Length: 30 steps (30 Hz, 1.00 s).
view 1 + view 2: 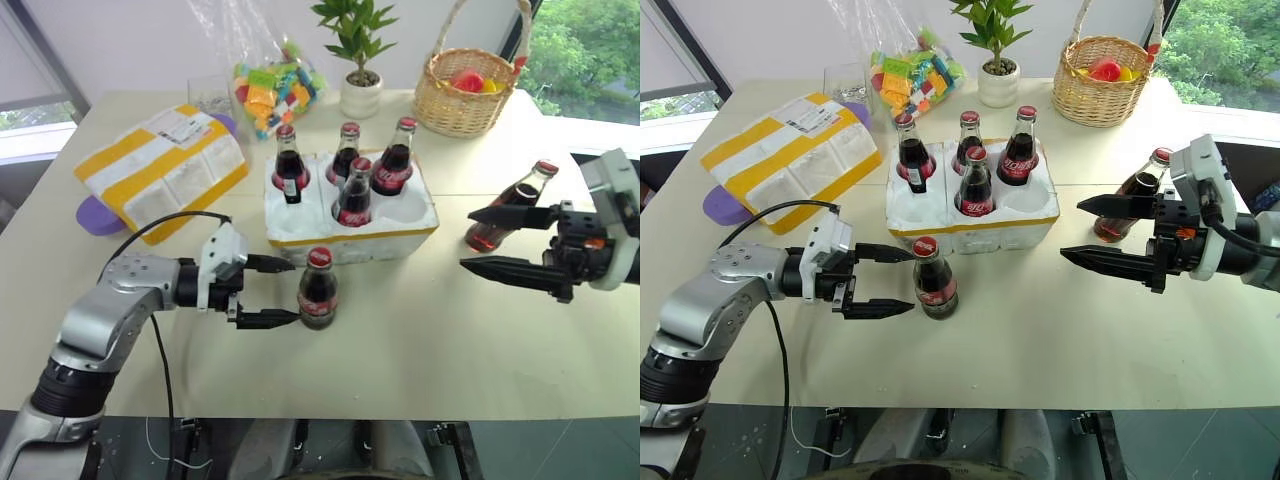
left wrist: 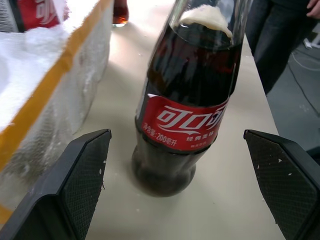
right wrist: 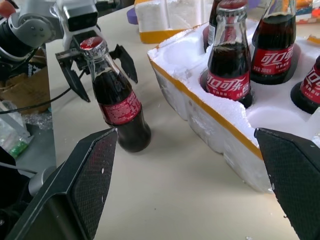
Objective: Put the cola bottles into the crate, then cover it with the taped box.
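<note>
Facing the crate (image 1: 352, 235) with four cola bottles (image 1: 356, 192) seated, I see my left gripper (image 1: 270, 291), fingers apart, beside a near bottle (image 1: 318, 290), my right gripper (image 1: 495, 240) spread near a right bottle (image 1: 505, 210), and the taped box (image 1: 165, 168) far left.

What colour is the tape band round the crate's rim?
Yellow, against the white foam of the crate; it shows best in the right wrist view.

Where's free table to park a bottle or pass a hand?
Free: the front strip of the table between the crate and the near edge, right of the loose bottle; also between crate and right bottle. Crowded: back edge with toy bag, plant, basket; left, the taped box.
</note>
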Available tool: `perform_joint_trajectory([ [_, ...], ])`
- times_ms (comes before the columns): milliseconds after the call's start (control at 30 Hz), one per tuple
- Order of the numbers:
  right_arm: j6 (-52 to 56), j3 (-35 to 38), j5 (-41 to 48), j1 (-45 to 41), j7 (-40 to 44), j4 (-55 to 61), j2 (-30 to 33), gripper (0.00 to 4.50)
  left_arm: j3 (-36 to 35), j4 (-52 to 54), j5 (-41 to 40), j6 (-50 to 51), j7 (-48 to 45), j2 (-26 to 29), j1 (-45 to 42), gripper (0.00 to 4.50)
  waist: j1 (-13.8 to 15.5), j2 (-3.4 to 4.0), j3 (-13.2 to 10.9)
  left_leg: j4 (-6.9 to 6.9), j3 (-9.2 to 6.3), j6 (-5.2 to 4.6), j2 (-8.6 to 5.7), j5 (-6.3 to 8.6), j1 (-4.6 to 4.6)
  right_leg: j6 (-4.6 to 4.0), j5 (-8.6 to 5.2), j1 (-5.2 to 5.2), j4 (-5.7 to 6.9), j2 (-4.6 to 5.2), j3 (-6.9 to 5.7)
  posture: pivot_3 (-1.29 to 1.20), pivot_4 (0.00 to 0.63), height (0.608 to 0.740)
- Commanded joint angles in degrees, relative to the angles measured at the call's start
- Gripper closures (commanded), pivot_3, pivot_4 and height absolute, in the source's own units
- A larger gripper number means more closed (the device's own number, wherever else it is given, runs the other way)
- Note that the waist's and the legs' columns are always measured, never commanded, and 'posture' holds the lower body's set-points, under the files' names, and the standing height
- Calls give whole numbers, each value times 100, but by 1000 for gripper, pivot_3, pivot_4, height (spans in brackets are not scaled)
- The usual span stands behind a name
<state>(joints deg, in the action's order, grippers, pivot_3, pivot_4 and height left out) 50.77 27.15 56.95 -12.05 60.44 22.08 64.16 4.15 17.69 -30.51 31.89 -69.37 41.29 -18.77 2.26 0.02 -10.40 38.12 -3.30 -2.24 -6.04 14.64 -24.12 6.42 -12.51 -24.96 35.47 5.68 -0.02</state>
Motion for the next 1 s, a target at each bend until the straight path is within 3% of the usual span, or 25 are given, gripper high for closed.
perform_joint_trajectory([
  [33, -15, 202, 8, -19, -60, 45, 40, 0, 205, -67, 68, -166, -127, -37, -211, 45, 0, 1, 0, 0, 0, 0, 0, 0, 0, 0, 0, 0, 0, 0, 0, 0, 150, 732],
  [300, 33, 255, 95, 79, -202, 155, -27, 0, 647, -400, 227, -217, -28, -494, -620, 45, 1, 1, 1, 1, 0, -1, -1, 0, 0, 1, 1, 2, 0, 0, 0, 0, 150, 732],
  [500, 55, 316, 143, 213, -227, 299, -30, 0, 803, -579, 331, -303, -200, -529, -741, 45, -1, 1, 1, 1, 0, 0, 0, -1, 0, 1, 1, 1, 1, -1, -1, 0, 150, 732],
  [600, 60, 342, 173, 230, -243, 323, -34, 0, 790, -624, 312, -284, -291, -503, -767, 845, -2, 1, 1, 2, 0, -1, 0, -1, 0, 1, 1, 2, 0, -1, 0, 0, 150, 732],
  [667, 58, 367, 174, 267, -226, 340, -40, 0, 791, -626, 334, -297, -308, -478, -764, 1749, -3, 1, 1, 2, 0, -1, 0, 0, 0, 1, 1, 2, 0, 0, 0, 0, 150, 732],
  [833, -5, 405, 100, 433, -55, 435, -1, 0, 602, -471, 159, -66, -191, -406, -706, 1759, -2, 1, 1, 2, 0, -2, 0, 0, 0, 1, 1, 1, 0, -1, 0, 0, 150, 732],
  [1000, -16, 458, 105, 436, 14, 424, 25, 0, -9, 5, -368, 336, -366, 187, -453, 1759, -42, 1, 0, 0, 0, -2, 3, 1, 0, 1, 1, -3, 1, -5, 0, 0, 150, 732],
])
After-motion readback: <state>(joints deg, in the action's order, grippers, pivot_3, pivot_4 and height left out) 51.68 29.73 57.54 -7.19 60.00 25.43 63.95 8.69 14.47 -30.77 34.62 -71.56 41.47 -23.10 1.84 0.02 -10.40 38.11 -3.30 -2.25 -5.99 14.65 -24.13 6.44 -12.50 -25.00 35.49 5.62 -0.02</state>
